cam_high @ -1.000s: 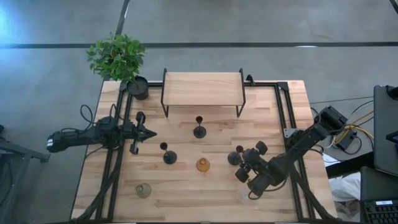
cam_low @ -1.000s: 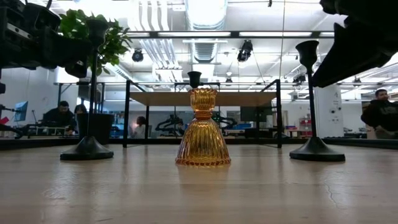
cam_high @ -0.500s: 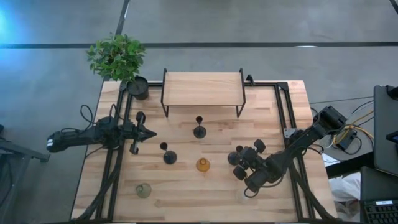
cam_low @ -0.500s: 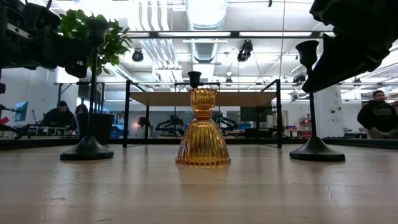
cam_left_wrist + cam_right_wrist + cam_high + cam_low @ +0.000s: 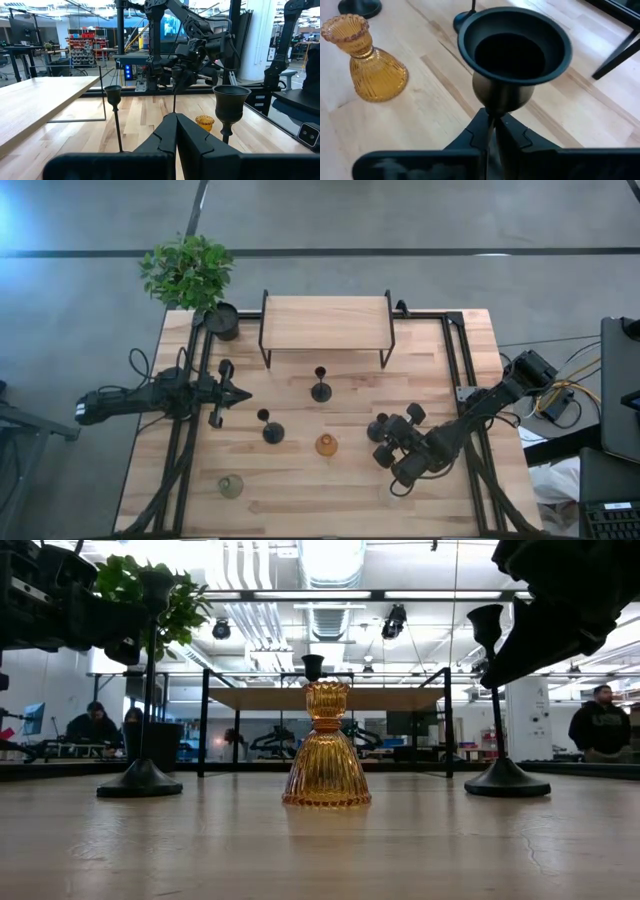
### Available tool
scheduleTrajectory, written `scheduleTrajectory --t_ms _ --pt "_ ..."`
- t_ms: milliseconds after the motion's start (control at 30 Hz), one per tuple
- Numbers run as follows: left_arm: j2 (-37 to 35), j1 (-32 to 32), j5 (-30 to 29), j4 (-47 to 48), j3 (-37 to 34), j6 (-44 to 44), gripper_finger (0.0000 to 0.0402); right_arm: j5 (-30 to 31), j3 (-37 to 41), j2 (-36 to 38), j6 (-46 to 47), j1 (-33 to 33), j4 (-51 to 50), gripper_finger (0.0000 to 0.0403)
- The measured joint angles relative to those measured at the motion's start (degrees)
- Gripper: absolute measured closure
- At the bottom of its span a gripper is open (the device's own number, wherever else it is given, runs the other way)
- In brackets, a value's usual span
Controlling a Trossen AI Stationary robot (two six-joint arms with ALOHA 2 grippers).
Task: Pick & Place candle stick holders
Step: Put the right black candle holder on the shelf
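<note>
Right gripper [image 5: 492, 131]: at the 4 o'clock part of the table [image 5: 300, 505] in the high view; its fingers [image 5: 472, 135] are clamped on the thin stem of a candle stick holder [image 5: 512, 55], just under the cup.
Reason for the hold: a grip high on the stem, by judgement, keeps the tall, narrow piece from swinging when it is lifted.
Held holder, base: in the low view its round foot [image 5: 505, 780] appears to rest on the table or barely above it; contact cannot be settled.
Right arm pose: reaches in from the 3 o'clock edge, forearm low and slanted toward the centre, wrist camera looking down into the cup.
Middle holder [image 5: 320, 387]: upright near the centre, just in front of the wooden riser shelf [image 5: 325, 322] at 12 o'clock.
Left holder [image 5: 270, 427]: upright toward 8 o'clock of centre, apart from the amber glass vase [image 5: 326, 444].
Left gripper [image 5: 240, 393]: at 9 o'clock, fingers [image 5: 167, 131] together and empty, pointing toward the centre; the arm lies level and waits.
Task stage: judged to be the pick of the first holder; none stands on the shelf yet.
</note>
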State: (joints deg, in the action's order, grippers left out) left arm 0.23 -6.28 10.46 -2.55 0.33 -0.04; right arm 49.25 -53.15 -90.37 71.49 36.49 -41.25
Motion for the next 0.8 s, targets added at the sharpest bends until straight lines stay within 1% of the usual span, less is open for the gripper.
scheduleTrajectory --t_ms 100,200,300,433,567,667,800 --pt "0.0 0.0 0.0 0.0 0.0 0.0 0.0387 -0.4 -0.3 1.2 -0.7 -0.2 -0.4 0.0389" --pt "0.0 0.0 0.0 0.0 0.0 0.0 0.0387 -0.5 -1.0 3.9 -3.2 -0.7 -0.4 0.0390" --pt "0.0 0.0 0.0 0.0 0.0 0.0 0.0387 -0.5 -1.3 8.0 -5.2 -2.0 -0.3 0.0390" --pt "0.0 0.0 0.0 0.0 0.0 0.0 0.0387 -0.6 -1.7 15.5 -10.8 -5.0 -0.4 0.0391" --pt "0.0 0.0 0.0 0.0 0.0 0.0 0.0387 -3.5 -3.0 23.2 -17.0 -10.0 -0.4 0.0391" --pt "0.0 0.0 0.0 0.0 0.0 0.0 0.0387 -5.2 -5.6 27.7 -22.7 -14.9 -0.2 0.0391" --pt "0.0 0.0 0.0 0.0 0.0 0.0 0.0387 -7.1 -10.8 30.4 -33.0 -22.3 -0.3 0.0391"
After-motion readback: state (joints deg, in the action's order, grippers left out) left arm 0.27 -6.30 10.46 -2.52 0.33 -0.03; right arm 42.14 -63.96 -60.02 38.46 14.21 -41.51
